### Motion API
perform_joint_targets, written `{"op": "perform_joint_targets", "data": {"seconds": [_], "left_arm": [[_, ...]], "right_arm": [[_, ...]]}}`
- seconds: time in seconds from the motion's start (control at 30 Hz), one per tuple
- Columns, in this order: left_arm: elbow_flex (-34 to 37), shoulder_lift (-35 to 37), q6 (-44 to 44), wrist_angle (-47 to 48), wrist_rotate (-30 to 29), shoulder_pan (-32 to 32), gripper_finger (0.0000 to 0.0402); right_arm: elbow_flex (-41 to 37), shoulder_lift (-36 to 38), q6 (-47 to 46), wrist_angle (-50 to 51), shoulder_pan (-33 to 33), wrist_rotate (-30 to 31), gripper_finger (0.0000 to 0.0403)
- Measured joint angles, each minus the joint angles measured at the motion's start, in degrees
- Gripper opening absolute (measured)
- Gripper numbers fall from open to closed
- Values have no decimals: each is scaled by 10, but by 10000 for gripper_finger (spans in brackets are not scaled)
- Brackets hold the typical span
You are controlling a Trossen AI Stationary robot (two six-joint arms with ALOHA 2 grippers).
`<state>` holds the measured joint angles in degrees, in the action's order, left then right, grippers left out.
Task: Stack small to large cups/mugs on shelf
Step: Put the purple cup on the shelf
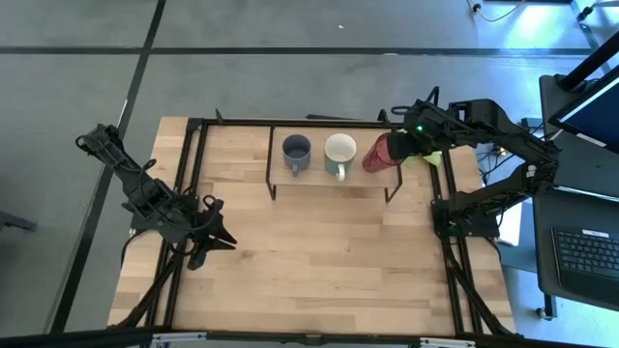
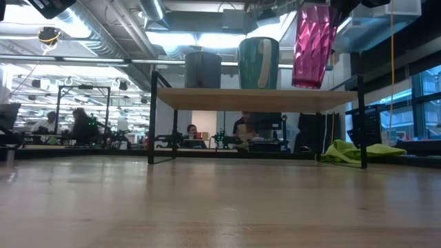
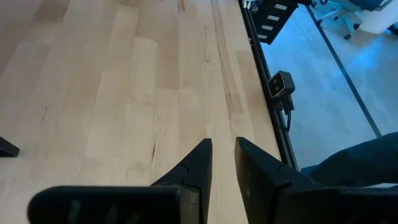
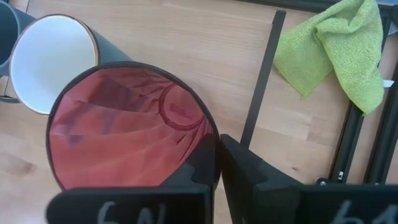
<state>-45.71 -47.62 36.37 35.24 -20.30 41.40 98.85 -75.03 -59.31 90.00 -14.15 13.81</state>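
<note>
On the light-wood shelf [image 1: 334, 177] at the table's far side stand a dark grey mug [image 1: 296, 152] and a white-lined mug [image 1: 339, 153], both upright on their bases. The translucent red tumbler [image 1: 377, 155] is over the shelf's right end, and my right gripper [image 1: 397, 148] is shut on it. In the low view the tumbler [image 2: 313, 45] leans a little, its base at the board's top [image 2: 255, 98]. My left gripper [image 1: 215, 235] hovers over the table's left part, its fingers [image 3: 202, 165] a narrow gap apart with nothing between them. My right gripper pinches the tumbler's wall at the rim [image 4: 210, 127], with one finger [image 4: 205, 158] inside the tumbler and the other outside. The fingers slant down from above. The tumbler stands mouth up and slightly tilted; whether its base [image 2: 305, 84] touches the shelf I cannot tell.
A green cloth [image 1: 430, 158] lies on the table just right of the shelf, beside its dark wire leg [image 4: 261, 81]. The table's black frame runs along both side edges. Bare wood stretches in front of the shelf toward the near edge. People sit in the room beyond.
</note>
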Motion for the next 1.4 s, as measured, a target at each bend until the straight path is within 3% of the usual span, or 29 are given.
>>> {"op": "perform_joint_targets", "data": {"seconds": [1.4], "left_arm": [[0,0,-8,0,0,0,64]], "right_arm": [[0,-25,-9,0,0,-10,22]]}}
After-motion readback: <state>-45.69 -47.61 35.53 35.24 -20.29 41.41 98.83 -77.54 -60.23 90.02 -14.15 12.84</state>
